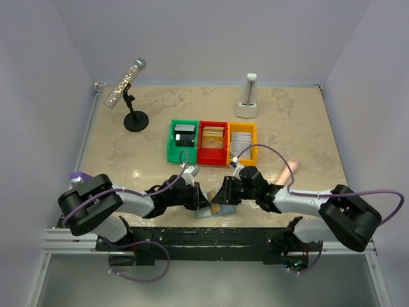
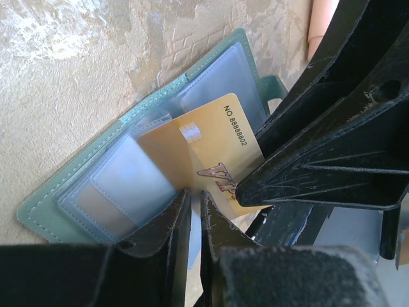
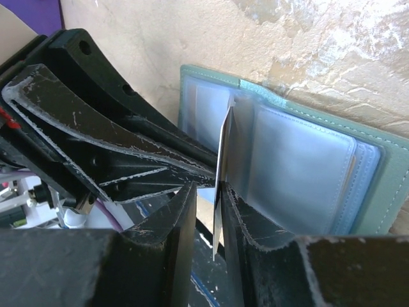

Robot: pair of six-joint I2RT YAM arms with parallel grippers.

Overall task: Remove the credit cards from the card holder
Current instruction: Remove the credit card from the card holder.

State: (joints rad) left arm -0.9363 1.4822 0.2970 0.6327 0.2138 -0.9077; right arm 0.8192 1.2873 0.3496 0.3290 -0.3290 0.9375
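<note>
One gold credit card juts from a clear pocket of the card holder, corner hidden by the right fingers closing on it; left fingers clench a pocket leaf.

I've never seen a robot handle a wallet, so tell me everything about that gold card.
The gold card is thin, glossy plastic, printed NO 88888802 and VIP. It sticks partly out of a clear pocket of the open card holder. The right gripper is closing on its free end, while the left gripper appears to grip the holder's pocket edge.
</note>
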